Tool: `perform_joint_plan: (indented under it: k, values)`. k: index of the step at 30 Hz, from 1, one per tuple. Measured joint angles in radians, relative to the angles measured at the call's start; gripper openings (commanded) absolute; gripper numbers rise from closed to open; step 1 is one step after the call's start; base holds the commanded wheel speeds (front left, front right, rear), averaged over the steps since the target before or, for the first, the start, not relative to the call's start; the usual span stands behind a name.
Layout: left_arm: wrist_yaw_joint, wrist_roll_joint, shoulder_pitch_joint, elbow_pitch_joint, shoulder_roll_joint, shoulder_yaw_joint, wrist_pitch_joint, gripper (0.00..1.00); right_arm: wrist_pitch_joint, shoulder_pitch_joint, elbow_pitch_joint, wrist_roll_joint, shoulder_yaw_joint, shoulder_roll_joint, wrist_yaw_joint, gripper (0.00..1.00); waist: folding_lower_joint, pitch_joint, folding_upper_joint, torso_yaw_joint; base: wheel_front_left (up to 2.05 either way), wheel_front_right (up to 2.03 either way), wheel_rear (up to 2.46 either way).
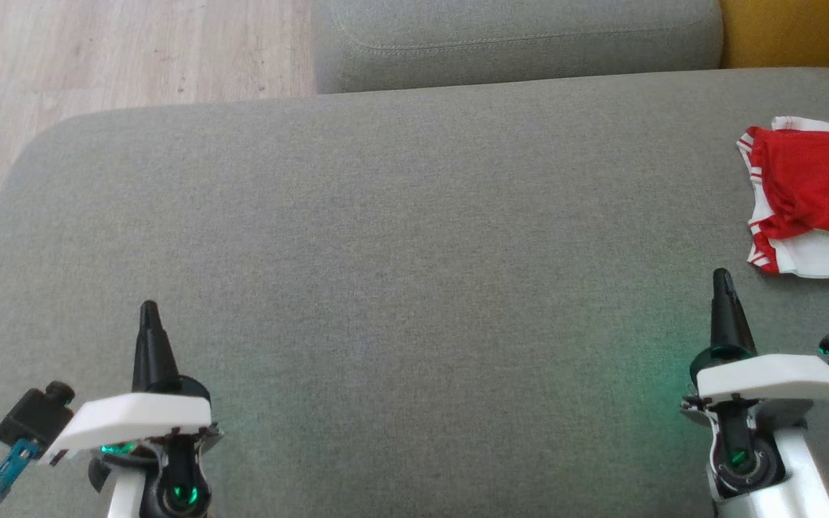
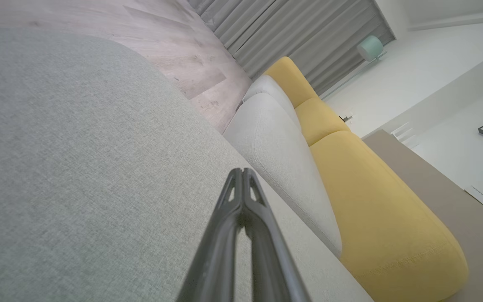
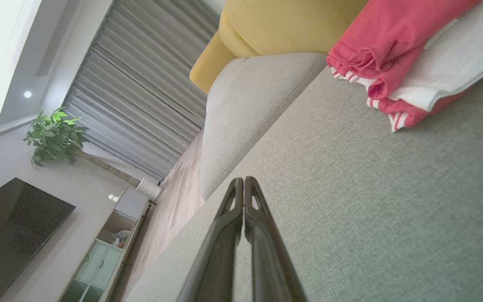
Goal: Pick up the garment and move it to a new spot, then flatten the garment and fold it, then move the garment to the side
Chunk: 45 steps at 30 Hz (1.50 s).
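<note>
The grey seat cushion [image 1: 386, 288] took up most of the head view, with nothing lying on its middle.

The garment [image 1: 814, 194], red with white panels and striped trim, lay on the cushion at the right edge of the head view, upper half, and the frame edge cut off part of it. It sat as a compact layered stack, so I judged it to be already folded. Because of the cropping I could not fix its long axis.

The right gripper [image 1: 722, 277] stood at the lower right of the head view with its fingers pressed together and nothing between them. The garment lay above and to the right of its tip, near but apart. In the right wrist view the garment [image 3: 396, 58] occupied the upper right, ahead of the right gripper [image 3: 244, 180].

The left gripper [image 1: 149, 309] stood at the lower left, likewise closed on nothing, well apart from the garment. I judged the right arm to be the nearer one for any reach.
</note>
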Motion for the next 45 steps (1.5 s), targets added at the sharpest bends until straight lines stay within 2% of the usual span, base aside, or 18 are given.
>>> perform_joint_plan:
  k: [45]
  values:
    - [-0.045, -0.442, 0.019, 0.015, 0.000, 0.066, 0.128, 0.00, 0.124, 0.041, -0.054, 0.476, -0.074, 0.000, 0.000, 0.00, 0.0000, -0.034, 0.0000, 0.007, 0.00, 0.00, 0.00]
